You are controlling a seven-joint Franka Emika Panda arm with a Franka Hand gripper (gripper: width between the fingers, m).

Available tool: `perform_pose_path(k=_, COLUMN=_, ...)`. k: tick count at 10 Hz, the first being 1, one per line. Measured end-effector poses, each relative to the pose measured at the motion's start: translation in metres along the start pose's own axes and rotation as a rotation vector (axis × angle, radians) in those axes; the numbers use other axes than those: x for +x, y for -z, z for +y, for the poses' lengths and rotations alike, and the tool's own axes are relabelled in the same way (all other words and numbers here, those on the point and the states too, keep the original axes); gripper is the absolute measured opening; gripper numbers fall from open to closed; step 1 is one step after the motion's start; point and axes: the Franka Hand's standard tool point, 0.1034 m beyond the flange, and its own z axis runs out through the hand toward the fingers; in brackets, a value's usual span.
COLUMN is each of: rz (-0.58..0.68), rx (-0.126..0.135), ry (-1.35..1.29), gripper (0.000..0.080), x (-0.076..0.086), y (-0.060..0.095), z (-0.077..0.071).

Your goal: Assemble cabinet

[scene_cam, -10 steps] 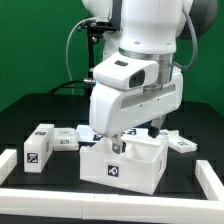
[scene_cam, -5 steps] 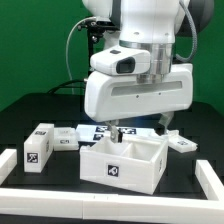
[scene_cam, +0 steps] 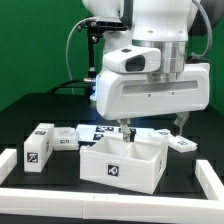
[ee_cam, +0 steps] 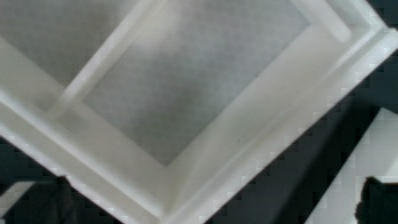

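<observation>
The cabinet (scene_cam: 124, 164) is a large white open-topped box with a marker tag on its front, standing on the black table at front centre. My gripper (scene_cam: 152, 128) hangs just above its back edge, open and empty, with one finger (scene_cam: 125, 130) over the back wall and the other toward the exterior view's right. In the wrist view the cabinet's white walls and grey recessed floor (ee_cam: 196, 90) fill the picture. The dark fingertips (ee_cam: 368, 195) show only at the picture's edges, wide apart, with nothing between them.
Small white tagged blocks lie at the exterior view's left (scene_cam: 38, 148) (scene_cam: 65, 140) and right (scene_cam: 181, 143). The marker board (scene_cam: 100, 131) lies behind the cabinet. A low white border rail (scene_cam: 10, 162) runs round the table's front and sides.
My gripper has shifted toward the exterior view's right. The cabinet has stayed in place.
</observation>
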Motion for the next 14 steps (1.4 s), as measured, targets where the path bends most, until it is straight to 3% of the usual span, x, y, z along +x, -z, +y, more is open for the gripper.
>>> perform_pose_path(k=1, rz=0.045, rx=-0.007, ry=-0.129, gripper=0.0797, x=0.000, y=-0.009, z=-0.005)
perform_pose_path(k=3, rz=0.060, rx=0.018, ry=-0.343, gripper=0.0797, x=-0.001, y=-0.035, z=-0.019)
perform_pose_path(k=5, rz=0.067, rx=0.015, ry=-0.302, gripper=0.0797, x=-0.003, y=-0.045, z=-0.020)
perform_pose_path(k=7, rz=0.066, rx=0.015, ry=-0.302, gripper=0.0531, x=-0.002, y=-0.045, z=-0.021)
perform_pose_path(k=8, rz=0.066, rx=0.015, ry=-0.301, gripper=0.0531, x=-0.002, y=-0.045, z=-0.021)
perform_pose_path(k=9, rz=0.066, rx=0.015, ry=-0.301, gripper=0.0349, x=-0.002, y=-0.045, z=-0.021)
perform_pose_path(k=10, rz=0.066, rx=0.015, ry=-0.301, gripper=0.0349, x=-0.002, y=-0.045, z=-0.021)
perform_pose_path(k=11, rz=0.065, rx=0.015, ry=-0.301, gripper=0.0166, x=-0.003, y=-0.045, z=-0.021)
perform_pose_path(k=12, rz=0.067, rx=0.015, ry=-0.299, gripper=0.0089, x=-0.002, y=-0.045, z=-0.021)
perform_pose_path(k=14, rz=0.072, rx=0.017, ry=-0.335, gripper=0.0089, x=0.007, y=-0.045, z=-0.021)
